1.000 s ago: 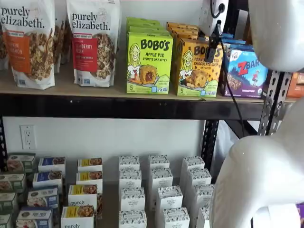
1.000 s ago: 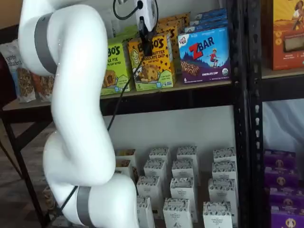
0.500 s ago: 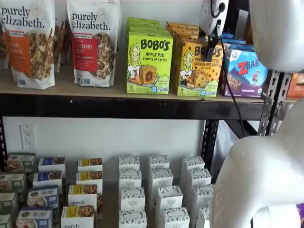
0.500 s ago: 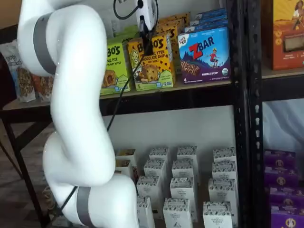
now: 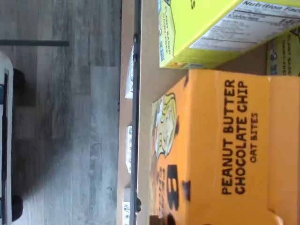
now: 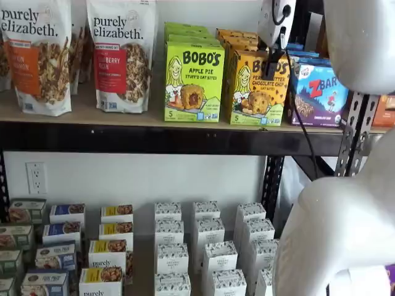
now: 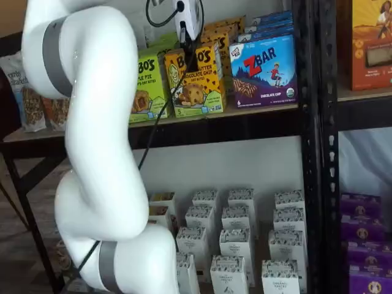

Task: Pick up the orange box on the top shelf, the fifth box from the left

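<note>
The robot arm's tool [image 7: 191, 60] hangs directly in front of the orange box [image 7: 197, 82] on the top shelf [image 7: 269, 111], its white body above the carton and its black fingers [image 6: 270, 68] dark against the carton's upper face. The fingers show side-on and no gap between them can be made out, so it is not possible to tell how far the tool is open; nothing appears to be gripped. The wrist view fills with the same orange box [image 5: 225, 150], its "Peanut Butter Chocolate Chip" lettering large and close.

By these signs the step in hand is the grasp, with the fingers closing on the orange box. The next move calls for finishing the close on the front carton, then drawing it out without disturbing its neighbours.

In a shelf view, the orange box stands upright at the front of its row, with a lime-green box [image 6: 194, 81] touching or just beside it at 9 o'clock and a blue box [image 6: 320, 94] near it at 3 o'clock. More orange cartons line up behind it; their number cannot be told. Two granola bags [image 6: 120, 55] stand further toward 9 o'clock. On the lower level stand many small white cartons [image 6: 172, 259], too many and too overlapped for a sure count.
</note>
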Controlling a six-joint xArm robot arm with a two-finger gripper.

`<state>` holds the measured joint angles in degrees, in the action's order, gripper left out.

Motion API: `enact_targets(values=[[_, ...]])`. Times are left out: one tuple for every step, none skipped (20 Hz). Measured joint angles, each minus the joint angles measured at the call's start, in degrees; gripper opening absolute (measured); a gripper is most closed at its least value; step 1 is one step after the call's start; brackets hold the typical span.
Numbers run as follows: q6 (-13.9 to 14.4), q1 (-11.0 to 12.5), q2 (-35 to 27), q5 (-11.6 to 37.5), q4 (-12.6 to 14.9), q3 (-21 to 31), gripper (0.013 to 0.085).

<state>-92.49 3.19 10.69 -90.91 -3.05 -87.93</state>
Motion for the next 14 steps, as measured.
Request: enact_targets(values=[[0.04,-0.06,0.11,0.23,0.10,0.18,0.0530],[0.06,-0.09,0.24,0.52,0.09,0.43,0.0490],[0.08,-0.09,0.36,0.74,-0.01,0.65,0.0490],[0.06,-0.05,0.50,1.00,-0.28,0.91,0.0450],[0.04,0.01,0.55,1.06,-0.46,0.99,0.0450],[0.00,0.08,0.56,1.03,-0.64,1.01,0.0410],[-0.03,0.13,0.56,0.94,-0.76,0.98,0.0410],[-0.07,0.18,0.56,0.87,-0.85,0.94,0.0370],[-0.09,0.21,0.56,0.82,-0.90,0.90,0.0330],[-0.11,0.25,0.56,0.79,-0.99,0.89,0.0330],[-0.14,0.29,0.56,0.75,-1.06,0.87,0.0290],[-0.18,0.35,0.57,0.69,-1.15,0.84,0.0290],[-0.22,0.39,0.58,0.64,-1.19,0.81,0.0250],[-0.25,0.43,0.58,0.54,-1.20,0.76,0.0250]])
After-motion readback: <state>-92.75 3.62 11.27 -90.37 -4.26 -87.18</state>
